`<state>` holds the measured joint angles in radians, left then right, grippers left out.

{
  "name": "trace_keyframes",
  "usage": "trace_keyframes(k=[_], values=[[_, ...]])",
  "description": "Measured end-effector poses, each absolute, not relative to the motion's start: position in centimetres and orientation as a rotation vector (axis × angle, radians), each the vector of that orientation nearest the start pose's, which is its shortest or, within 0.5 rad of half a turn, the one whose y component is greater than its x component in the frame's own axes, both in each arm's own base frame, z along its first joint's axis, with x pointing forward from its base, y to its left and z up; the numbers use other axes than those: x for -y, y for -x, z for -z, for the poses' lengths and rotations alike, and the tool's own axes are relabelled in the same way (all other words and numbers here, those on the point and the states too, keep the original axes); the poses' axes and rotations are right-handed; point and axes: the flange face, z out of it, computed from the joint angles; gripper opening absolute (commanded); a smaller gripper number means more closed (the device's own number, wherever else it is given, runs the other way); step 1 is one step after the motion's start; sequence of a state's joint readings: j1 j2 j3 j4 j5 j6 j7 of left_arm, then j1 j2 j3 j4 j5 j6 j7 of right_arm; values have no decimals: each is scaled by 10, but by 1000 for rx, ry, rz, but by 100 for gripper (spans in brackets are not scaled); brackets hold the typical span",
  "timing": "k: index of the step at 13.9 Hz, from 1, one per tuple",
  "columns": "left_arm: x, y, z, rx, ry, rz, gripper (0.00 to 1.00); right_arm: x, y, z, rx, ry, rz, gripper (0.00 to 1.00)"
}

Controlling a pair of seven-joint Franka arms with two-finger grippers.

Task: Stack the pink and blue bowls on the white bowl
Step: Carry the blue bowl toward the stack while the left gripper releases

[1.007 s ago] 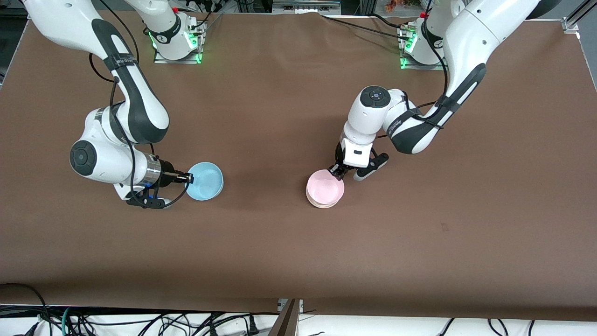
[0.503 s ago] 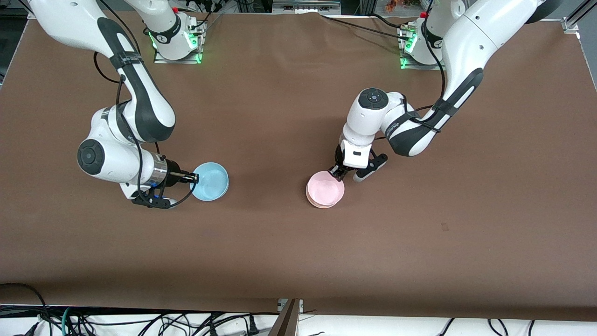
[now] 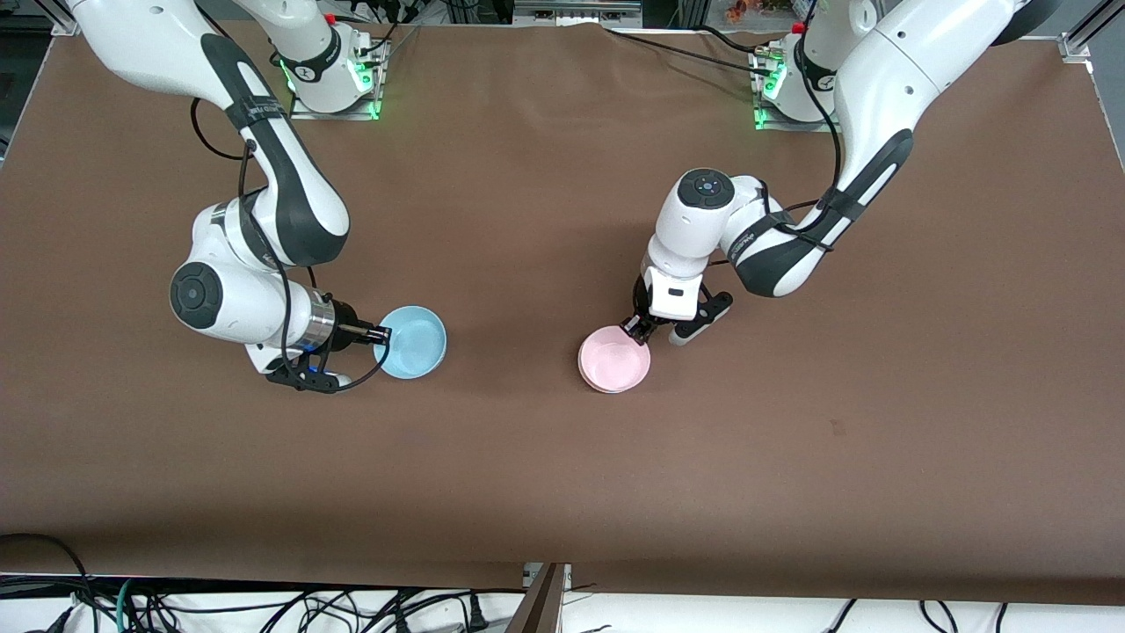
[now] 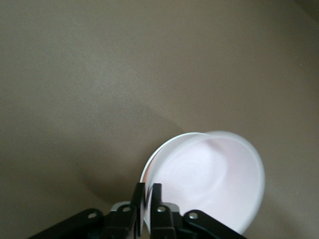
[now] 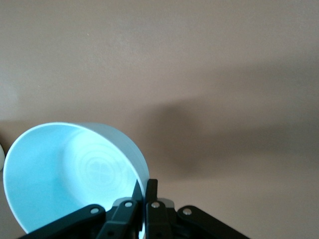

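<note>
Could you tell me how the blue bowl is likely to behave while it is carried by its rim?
The blue bowl hangs tilted from the right gripper, pinched at one rim edge, so it is probably light and stiff. A thin, smooth-looking rim could slip or pivot.

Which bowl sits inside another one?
The pink bowl, being released at its rim by the left pincer, nests in the white bowl. The blue bowl is alone, in the right pincer.

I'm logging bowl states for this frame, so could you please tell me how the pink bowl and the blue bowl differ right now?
The pink bowl is pale pink, the blue bowl light sky blue. The pink bowl sits over the white bowl, whose rim peeks out beside it; nothing shows under the blue bowl. The left gripper is letting go of the pink bowl's rim, the right gripper pinches the blue bowl's. The blue bowl is toward the right arm's end. Both look round, shallow and equal in size.
</note>
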<state>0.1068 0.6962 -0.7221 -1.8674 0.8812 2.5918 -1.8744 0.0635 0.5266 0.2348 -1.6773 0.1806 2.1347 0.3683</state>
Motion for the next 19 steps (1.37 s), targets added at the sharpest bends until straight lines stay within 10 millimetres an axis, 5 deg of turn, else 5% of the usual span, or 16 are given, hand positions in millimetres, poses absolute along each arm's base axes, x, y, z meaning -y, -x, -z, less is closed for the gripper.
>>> trace_keyframes(k=[2,4,7,14,19], values=[[356,-551,-243,1208,3137,355,27,-195,-642,-299,-317,2884,-208,0],[355,-552,-244,1214,3136,356,1,-205,-641,-300,-334,2882,-200,0],[354,-555,-246,1223,3136,363,0,-229,-640,-301,-412,2867,-175,0],[349,-561,-236,1245,3124,343,0,-320,-630,-289,-616,2776,-76,0],[343,-567,-221,1266,3108,317,0,-336,-629,-287,-657,2749,-52,0]])
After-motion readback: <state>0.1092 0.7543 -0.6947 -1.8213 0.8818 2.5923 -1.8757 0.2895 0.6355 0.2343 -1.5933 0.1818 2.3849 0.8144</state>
